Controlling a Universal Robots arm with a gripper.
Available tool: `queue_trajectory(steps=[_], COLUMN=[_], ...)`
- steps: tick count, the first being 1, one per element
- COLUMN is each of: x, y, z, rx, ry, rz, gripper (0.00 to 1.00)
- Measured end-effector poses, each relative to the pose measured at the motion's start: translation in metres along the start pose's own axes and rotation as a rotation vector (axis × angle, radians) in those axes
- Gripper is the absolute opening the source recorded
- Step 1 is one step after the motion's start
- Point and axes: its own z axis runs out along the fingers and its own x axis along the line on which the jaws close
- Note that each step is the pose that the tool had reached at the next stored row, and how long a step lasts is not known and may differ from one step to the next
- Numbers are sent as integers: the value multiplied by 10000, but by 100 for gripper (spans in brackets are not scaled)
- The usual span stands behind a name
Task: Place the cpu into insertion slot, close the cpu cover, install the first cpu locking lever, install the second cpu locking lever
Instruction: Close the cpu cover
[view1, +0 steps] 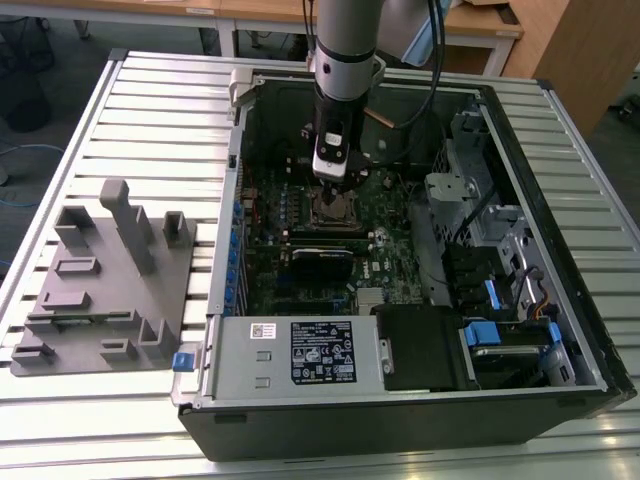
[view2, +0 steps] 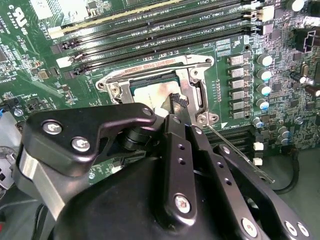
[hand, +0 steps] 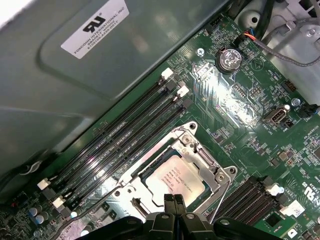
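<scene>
Clenched with nothing visible between its black fingers, the gripper (view1: 332, 180) hangs straight down from the arm into the open computer case (view1: 400, 425), directly over the insertion slot (view1: 337, 208) near the middle of the green motherboard (view1: 300, 285). In both wrist views the 2 fingertips are pressed together: in the first wrist view the gripper (hand: 174, 199) sits at the edge of the socket, and in the second wrist view the gripper (view2: 176, 100) reaches just over the socket's near side. Whether the tips touch the metal, I cannot tell. The cpu (hand: 176, 181) lies flat in the slot, its pale silver face showing through the window of the cpu cover (hand: 202, 161), which is folded down around it. In the second wrist view the cpu (view2: 155, 92) shows partly behind the fingers, with the cpu cover (view2: 150, 70) framing it. A thin locking lever (view2: 240, 156) runs from the socket's corner out across the board; whether it is latched, I cannot tell. Beside the socket run 4 long black memory slots (hand: 125, 137), and a coin battery (hand: 231, 57) sits well apart from it. In the exterior view a grey labelled power supply box (view1: 300, 352) fills the case's near side, and a grey fixture tray (view1: 100, 290) rests on the slatted table (view1: 150, 100) toward the exterior view's left.
</scene>
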Motion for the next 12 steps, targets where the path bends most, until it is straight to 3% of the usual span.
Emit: queue_trajectory(steps=[5, 12], x=[0, 0], y=[0, 0], z=[0, 4], rx=[0, -3], ry=[4, 19], rz=[-186, -944], gripper=[10, 10])
